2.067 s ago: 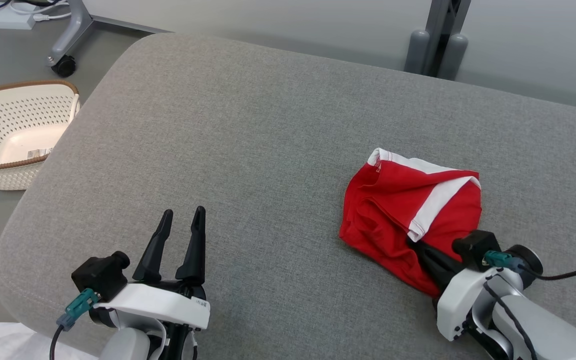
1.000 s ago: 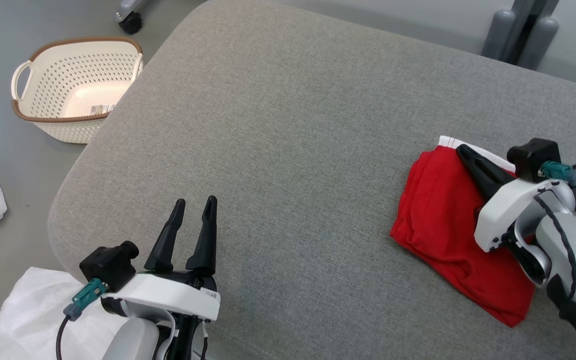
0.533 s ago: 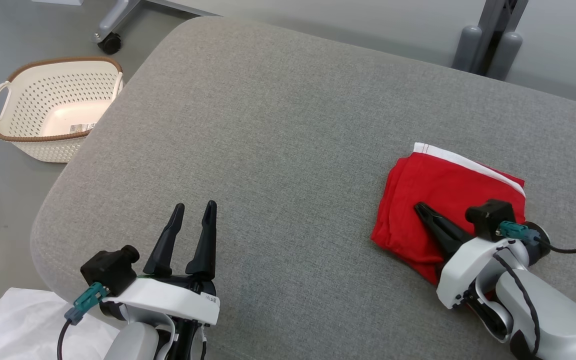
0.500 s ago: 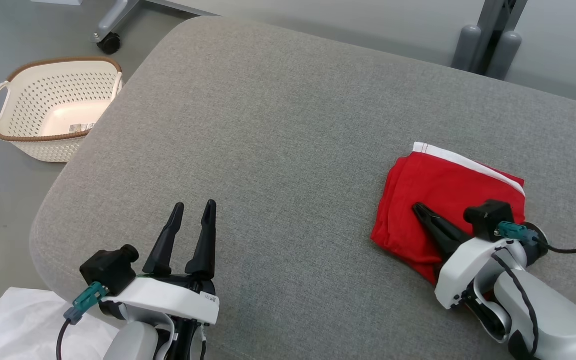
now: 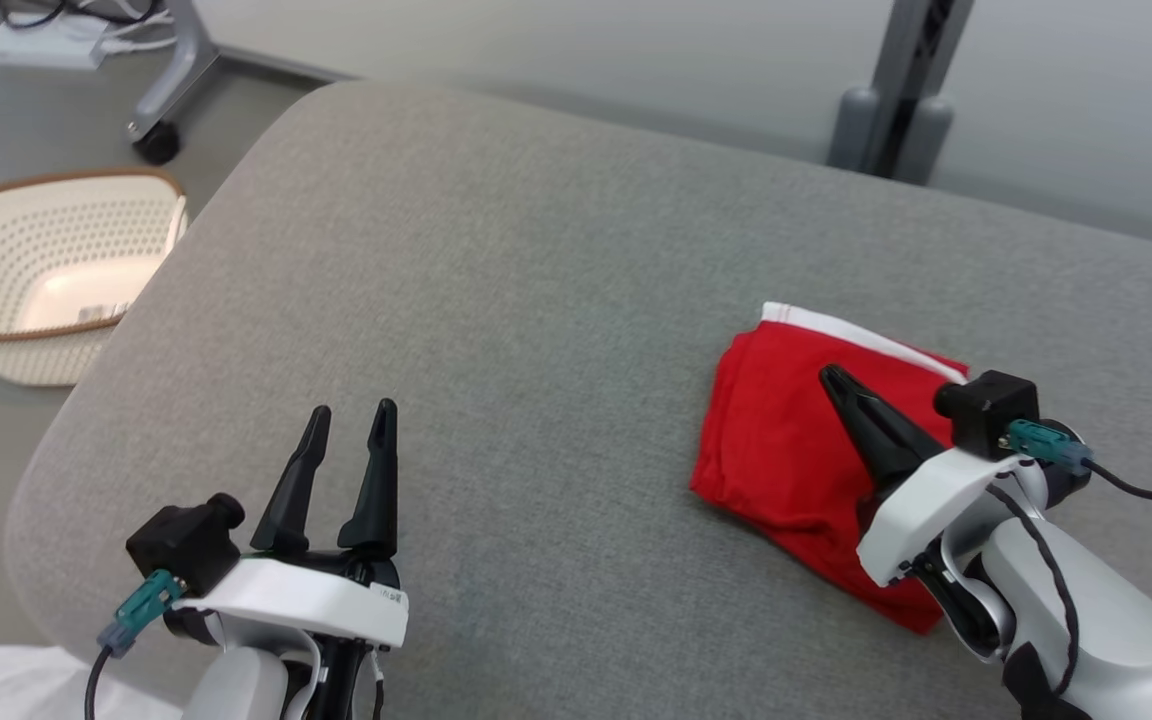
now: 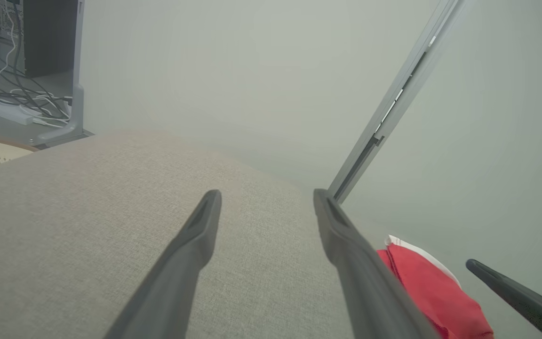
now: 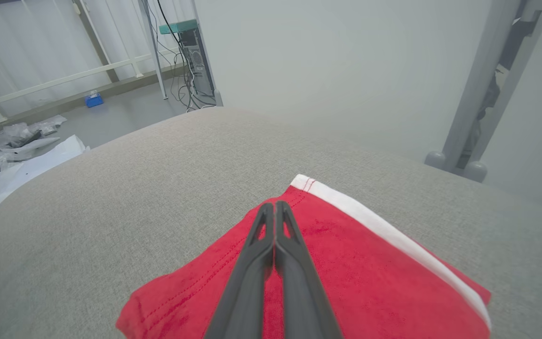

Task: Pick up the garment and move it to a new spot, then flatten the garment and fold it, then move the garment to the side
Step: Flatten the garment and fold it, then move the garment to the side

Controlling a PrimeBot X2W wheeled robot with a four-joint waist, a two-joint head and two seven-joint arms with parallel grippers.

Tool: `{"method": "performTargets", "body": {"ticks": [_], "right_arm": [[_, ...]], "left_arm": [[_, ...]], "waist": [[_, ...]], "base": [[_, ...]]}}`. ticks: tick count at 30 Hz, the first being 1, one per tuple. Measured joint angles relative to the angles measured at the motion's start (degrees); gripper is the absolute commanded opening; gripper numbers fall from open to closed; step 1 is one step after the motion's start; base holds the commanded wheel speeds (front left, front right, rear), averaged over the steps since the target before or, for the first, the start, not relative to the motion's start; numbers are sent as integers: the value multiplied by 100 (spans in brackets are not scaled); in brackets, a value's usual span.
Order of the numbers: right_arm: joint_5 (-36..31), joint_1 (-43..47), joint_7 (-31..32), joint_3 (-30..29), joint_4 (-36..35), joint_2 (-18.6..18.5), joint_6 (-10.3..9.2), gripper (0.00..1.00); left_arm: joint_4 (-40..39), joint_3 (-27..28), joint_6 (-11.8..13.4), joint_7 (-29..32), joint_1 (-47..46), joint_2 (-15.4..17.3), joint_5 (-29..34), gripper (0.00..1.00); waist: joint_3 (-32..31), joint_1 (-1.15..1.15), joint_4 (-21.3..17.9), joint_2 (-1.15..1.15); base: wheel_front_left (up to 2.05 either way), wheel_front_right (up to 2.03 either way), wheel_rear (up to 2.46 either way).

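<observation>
Directly under the right gripper (image 5: pixel 828 376) lies the folded garment (image 5: pixel 776 450). Fingers pinched together, holding nothing, tips over its middle, white band just ahead-right. Left gripper (image 5: pixel 353 410) is spread wide and well apart, so the side-shift looks like the right arm's job.

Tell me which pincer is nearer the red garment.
Right. The right pincer is over the red garment; the left pincer is well off to its left, above the grey cushion.
</observation>
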Motion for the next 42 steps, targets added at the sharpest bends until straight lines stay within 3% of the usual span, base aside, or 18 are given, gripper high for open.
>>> {"method": "performTargets", "body": {"ticks": [7,12,15,22,32,33,34,42], "right_arm": [[-376,366,0,-757,-541,-119,0,0],[-838,776,0,-1737,-948,-90,0,0],[-1081,1142,-2,-2401,-1348,81,-1,0],[-1681,2090,-1,-3206,-1967,516,-1,0],[-2038,2675,-1,-3674,-2070,1002,-1,0],[-2048,2676,-1,-3673,-2069,1016,0,41],[-2076,2676,-1,-3685,-2064,1022,0,100],[-2086,2674,-1,-3723,-2041,1062,-1,100]], "left_arm": [[-3,157,-21,-1,208,0,19,100],[-82,285,-20,0,350,-3,71,100],[-146,354,-5,0,437,1,53,100],[-120,397,13,0,598,-1,323,100],[-42,492,30,0,753,4,427,100],[-35,488,29,0,771,-2,459,100],[-27,488,29,0,781,-1,461,100],[-22,474,4,0,782,0,467,100]], "waist": [[-481,0,-445,0],[-766,0,-832,0],[-881,0,-1078,0],[-1004,0,-1596,0],[-953,0,-1998,0],[-948,0,-2013,0],[-947,0,-2023,0],[-940,0,-1979,0]], "base": [[0,0,0],[0,0,0],[0,0,0],[0,0,0],[0,0,0],[0,0,0],[0,0,0],[0,0,0]]}}
